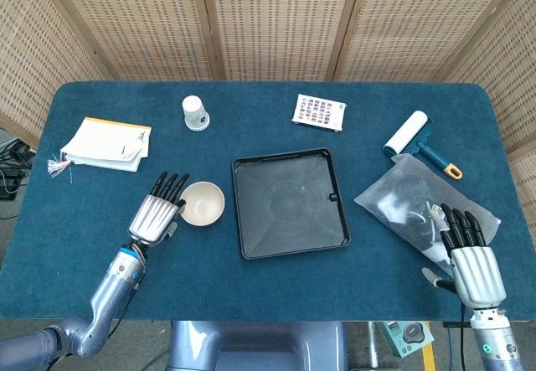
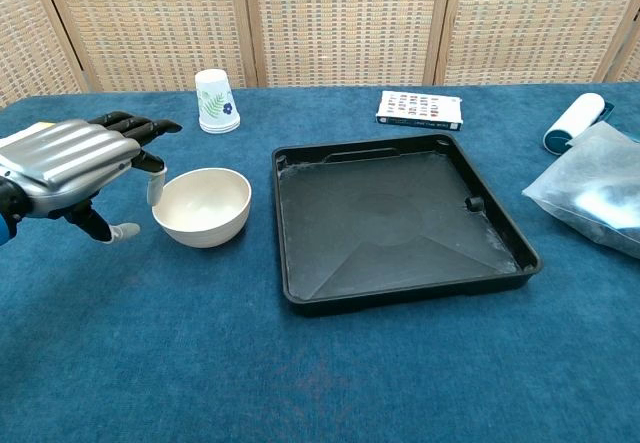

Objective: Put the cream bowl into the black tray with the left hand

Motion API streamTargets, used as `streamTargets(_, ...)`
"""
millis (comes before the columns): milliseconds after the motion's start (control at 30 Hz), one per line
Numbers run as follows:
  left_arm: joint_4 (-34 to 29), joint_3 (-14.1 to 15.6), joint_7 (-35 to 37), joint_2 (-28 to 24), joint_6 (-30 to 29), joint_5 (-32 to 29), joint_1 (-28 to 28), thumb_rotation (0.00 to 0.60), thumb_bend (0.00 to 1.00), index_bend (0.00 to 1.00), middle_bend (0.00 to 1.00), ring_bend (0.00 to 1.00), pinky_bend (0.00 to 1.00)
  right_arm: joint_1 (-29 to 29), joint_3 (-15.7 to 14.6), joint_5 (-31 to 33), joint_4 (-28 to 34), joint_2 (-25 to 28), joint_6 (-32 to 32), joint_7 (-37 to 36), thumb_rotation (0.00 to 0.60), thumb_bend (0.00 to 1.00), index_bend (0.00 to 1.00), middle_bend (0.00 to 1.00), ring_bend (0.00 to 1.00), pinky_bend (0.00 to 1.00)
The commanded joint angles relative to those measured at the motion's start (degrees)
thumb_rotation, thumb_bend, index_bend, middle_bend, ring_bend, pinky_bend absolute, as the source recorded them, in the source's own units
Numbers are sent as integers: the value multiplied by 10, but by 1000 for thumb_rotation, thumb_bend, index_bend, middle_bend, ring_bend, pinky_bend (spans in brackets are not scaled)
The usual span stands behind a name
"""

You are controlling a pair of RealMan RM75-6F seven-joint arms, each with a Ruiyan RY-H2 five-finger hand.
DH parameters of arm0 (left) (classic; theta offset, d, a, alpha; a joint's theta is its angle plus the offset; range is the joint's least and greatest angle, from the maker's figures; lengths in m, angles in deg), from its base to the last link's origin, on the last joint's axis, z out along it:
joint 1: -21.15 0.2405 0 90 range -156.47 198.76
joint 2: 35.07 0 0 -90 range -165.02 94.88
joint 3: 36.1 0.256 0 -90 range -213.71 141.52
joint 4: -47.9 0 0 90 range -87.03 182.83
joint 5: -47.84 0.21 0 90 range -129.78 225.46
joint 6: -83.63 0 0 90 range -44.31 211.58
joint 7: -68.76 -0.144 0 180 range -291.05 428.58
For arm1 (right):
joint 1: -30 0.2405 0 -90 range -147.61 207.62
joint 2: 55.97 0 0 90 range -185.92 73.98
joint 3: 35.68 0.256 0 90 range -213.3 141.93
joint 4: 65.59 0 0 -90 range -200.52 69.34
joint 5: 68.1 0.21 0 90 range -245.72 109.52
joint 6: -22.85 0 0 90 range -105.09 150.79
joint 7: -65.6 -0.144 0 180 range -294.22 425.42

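The cream bowl (image 1: 203,203) (image 2: 203,206) stands upright on the blue table, just left of the black tray (image 1: 289,203) (image 2: 400,221), which has nothing in it. My left hand (image 1: 159,212) (image 2: 82,159) is right beside the bowl's left rim, fingers stretched out and apart, holding nothing. In the chest view a fingertip hangs at the rim's edge; contact cannot be told. My right hand (image 1: 467,255) hovers open at the near right, by a clear plastic bag (image 1: 421,199).
A paper cup (image 1: 195,113) (image 2: 216,101) stands upside down at the back left. A notepad (image 1: 107,143) lies far left. A small printed box (image 1: 319,111) (image 2: 420,108) sits behind the tray. A lint roller (image 1: 416,139) (image 2: 574,122) lies at the right.
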Motion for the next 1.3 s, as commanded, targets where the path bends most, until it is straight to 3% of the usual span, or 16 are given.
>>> streamTargets(33, 5, 3, -6, 5, 2, -5, -4, 600, 294, 505, 0, 0, 0, 0, 0, 0, 0, 0, 0, 0, 600, 144, 0, 0, 0, 0)
streamTargets(733, 48, 13, -41, 44, 15, -27, -37, 600, 309, 567, 0, 0, 0, -1, 0, 1, 5, 3, -1, -4, 600, 145, 0, 0, 0, 0)
streamTargets(1067, 65, 18, -48, 59, 5, -30, -42, 600, 500, 621, 0, 0, 0, -2, 0, -3, 5, 5, -6, -12, 600, 145, 0, 0, 0, 0)
streamTargets(1300, 75, 22, -43, 64, -5, -24, -43, 600, 509, 630, 0, 0, 0, -3, 0, -4, 4, 5, -7, -14, 600, 144, 0, 0, 0, 0)
